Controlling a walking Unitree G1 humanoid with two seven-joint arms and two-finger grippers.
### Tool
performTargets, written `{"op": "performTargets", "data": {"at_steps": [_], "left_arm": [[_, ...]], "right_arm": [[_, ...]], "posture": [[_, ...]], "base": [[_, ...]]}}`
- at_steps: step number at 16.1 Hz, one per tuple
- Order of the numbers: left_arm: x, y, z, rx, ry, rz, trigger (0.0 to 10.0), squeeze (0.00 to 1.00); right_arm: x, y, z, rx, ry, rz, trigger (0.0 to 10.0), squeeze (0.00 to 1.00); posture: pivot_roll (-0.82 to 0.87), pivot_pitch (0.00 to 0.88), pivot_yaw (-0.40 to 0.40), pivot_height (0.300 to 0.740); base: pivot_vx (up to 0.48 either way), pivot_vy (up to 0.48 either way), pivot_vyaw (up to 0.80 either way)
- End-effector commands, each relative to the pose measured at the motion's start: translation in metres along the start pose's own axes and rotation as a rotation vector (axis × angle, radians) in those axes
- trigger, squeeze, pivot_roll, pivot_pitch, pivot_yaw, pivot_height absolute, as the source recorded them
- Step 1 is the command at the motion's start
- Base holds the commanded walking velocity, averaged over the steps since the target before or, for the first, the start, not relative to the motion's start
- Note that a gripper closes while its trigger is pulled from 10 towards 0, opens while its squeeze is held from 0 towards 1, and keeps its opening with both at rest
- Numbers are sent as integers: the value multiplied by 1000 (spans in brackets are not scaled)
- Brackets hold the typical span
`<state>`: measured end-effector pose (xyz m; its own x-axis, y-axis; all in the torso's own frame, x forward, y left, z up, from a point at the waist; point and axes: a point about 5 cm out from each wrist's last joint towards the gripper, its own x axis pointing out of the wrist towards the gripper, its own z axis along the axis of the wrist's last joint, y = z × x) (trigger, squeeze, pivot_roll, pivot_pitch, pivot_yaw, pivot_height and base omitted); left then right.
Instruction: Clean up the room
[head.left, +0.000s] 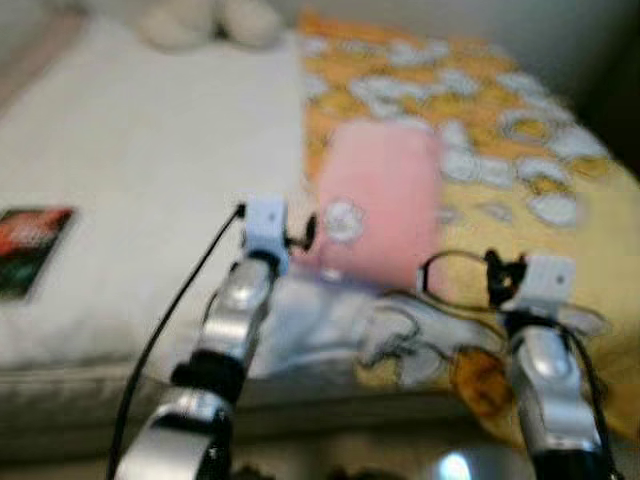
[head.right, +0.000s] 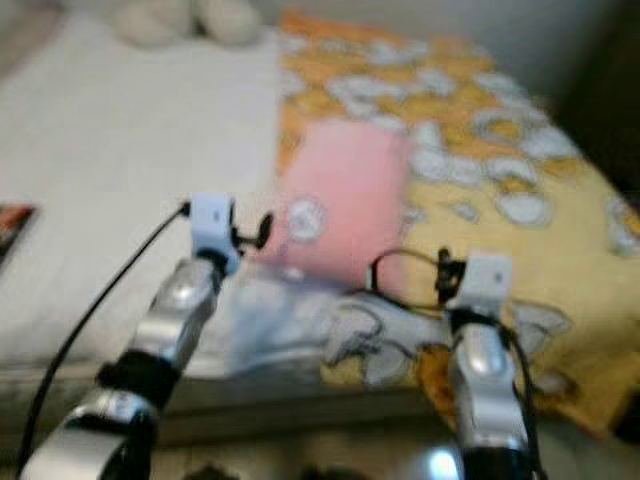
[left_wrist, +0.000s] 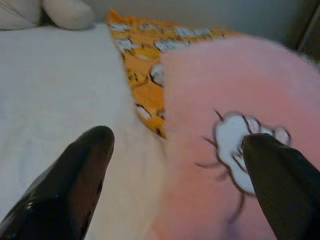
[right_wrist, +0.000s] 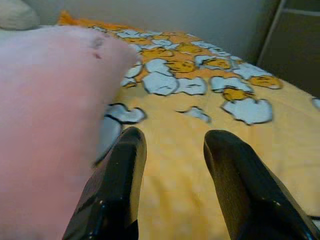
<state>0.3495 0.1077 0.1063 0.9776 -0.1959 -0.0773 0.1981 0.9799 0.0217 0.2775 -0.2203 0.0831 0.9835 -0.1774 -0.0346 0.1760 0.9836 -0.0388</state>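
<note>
The tidying looks barely begun. On the bed (head.left: 150, 180), a book (head.left: 32, 248) lies at the far left and plush toys (head.left: 210, 20) sit at the head. The left hand (left_wrist: 175, 165) is spread wide, holding nothing, at the left edge of the pink pillow (head.left: 380, 200). The right hand (right_wrist: 172, 165), moderately open and empty, hovers over the yellow blanket (head.left: 540, 170) beside the pillow.

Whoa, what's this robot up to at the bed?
The robot is standing at the foot of a bed, with both arms stretched out toward a pink pillow that lies on a yellow patterned blanket. Its left gripper is open, the fingers either side of the pillow's left edge. Its right gripper is open too, over the blanket just beside the pillow. Nothing is being held yet. A small dark book lies on the white sheet.
</note>
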Motion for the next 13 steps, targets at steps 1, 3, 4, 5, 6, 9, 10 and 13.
{"op": "performTargets", "data": {"at_steps": [1,3,4,5,6,9,10,13], "left_arm": [[4,-3,7,15,-27,1,10000,0],[2,5,11,-37,-76,41,10000,1000],[5,10,9,11,-35,95,10000,1000],[6,13,8,16,-25,118,10000,1000],[5,17,7,7,-22,139,10000,1000],[1,23,3,-1,-26,159,10000,1000],[0,21,2,-32,-17,117,10000,1000],[3,22,11,10,-62,137,10000,0]], "right_arm": [[1,0,3,-19,-19,3,10000,0],[4,14,4,-35,-22,34,10000,0],[5,18,5,-34,-28,37,10000,192],[5,23,7,-17,-38,60,10000,1000],[5,27,9,-7,-51,83,10000,1000],[5,32,7,1,-41,101,10000,1000],[6,33,5,14,-30,105,10000,1000],[6,40,2,-8,-23,140,10000,0]], "posture": [[16,0,-17,740],[22,0,-21,740],[26,0,-24,740],[28,0,-25,740],[35,0,-29,740],[48,0,-37,740],[51,0,-39,740],[55,0,-42,740]], "base": [[0,0,0],[0,0,0],[0,0,0],[0,0,0],[0,0,0],[0,0,0],[0,0,0],[480,0,0]]}}
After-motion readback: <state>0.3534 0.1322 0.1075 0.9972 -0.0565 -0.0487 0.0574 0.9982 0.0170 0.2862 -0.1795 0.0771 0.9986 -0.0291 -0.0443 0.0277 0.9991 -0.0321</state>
